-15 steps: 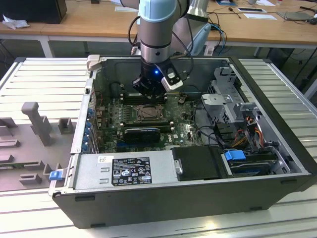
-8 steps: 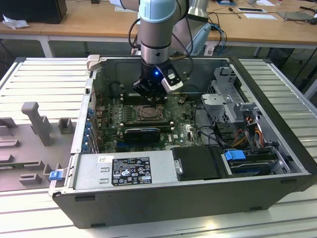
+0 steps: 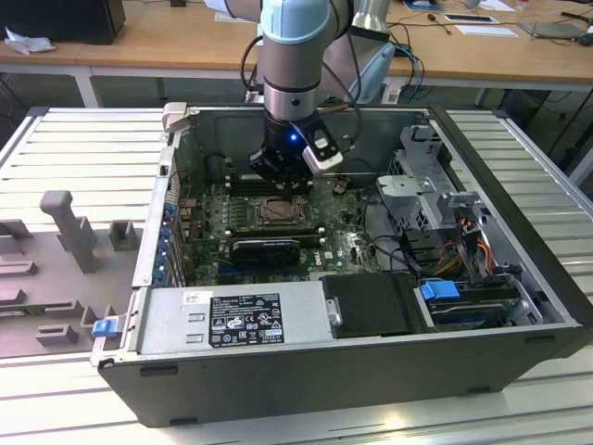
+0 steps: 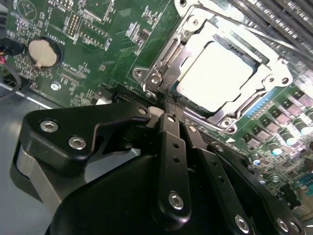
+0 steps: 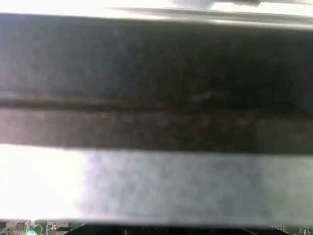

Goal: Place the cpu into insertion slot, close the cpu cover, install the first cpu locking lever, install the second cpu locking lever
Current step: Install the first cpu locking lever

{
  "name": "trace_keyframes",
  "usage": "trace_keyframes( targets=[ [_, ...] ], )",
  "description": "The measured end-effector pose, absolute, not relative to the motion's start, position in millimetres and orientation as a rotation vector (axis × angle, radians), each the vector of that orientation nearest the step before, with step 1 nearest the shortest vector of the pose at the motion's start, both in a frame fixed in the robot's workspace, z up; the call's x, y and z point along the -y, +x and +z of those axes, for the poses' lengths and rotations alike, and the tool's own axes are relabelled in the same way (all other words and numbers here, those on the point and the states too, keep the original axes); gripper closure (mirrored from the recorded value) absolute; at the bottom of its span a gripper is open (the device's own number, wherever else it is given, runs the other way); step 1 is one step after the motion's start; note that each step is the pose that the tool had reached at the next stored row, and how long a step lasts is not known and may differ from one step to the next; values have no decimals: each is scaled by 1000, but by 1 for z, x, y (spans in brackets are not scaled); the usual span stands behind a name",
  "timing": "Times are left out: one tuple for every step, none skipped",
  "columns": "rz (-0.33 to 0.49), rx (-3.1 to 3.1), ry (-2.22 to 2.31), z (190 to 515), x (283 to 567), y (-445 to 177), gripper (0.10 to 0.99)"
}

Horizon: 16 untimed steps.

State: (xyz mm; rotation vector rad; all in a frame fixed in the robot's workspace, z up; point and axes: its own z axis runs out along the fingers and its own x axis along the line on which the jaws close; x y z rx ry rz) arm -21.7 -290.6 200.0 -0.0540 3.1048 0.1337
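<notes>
The cpu [image 4: 220,73] lies flat in the insertion slot [image 4: 156,73] of the green motherboard, its pale silvery top showing through the window of the cpu cover [image 4: 195,34]. The silver cover frame lies down over the chip. My gripper [image 4: 173,111] has its black fingers [image 4: 168,142] pressed together, with the tips right at the socket's near edge, beside a corner of the metal rim. I see nothing between them. In the exterior view the gripper [image 3: 281,185] hangs just above the socket [image 3: 277,212], inside the open computer case.
A round coin battery [image 4: 41,53] sits on the board away from the socket. Black memory slots [image 4: 274,14] run along its far side. A black graphics card [image 3: 266,250], the power supply [image 3: 232,315], a drive cage [image 3: 435,204] and cables crowd the case.
</notes>
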Motion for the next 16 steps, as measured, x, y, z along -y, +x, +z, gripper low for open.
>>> trace_keyframes(
  targets=[
    [153,-3104,-56,200,290,-22,980],
    [155,-3104,-56,200,291,-22,980],
    [155,-3103,-56,202,291,-22,980],
    [155,-3104,-56,205,290,-22,980],
    [154,-3104,-56,211,291,-22,980],
    [153,-3104,-56,217,291,-22,980],
    [153,-3104,-56,219,291,-22,980],
    [152,-3104,-57,220,291,-22,980],
    [152,-3104,-57,220,291,-22,980],
    [152,-3104,-56,220,291,-22,980],
    [152,-3104,-56,220,293,-22,980],
    [152,-3104,-56,220,294,-22,980],
    [152,-3104,-56,220,294,-22,980],
    [152,-3104,-56,220,294,-22,980],
    [152,-3104,-56,220,295,-22,980],
    [152,-3104,-56,220,295,-22,980]
  ],
)
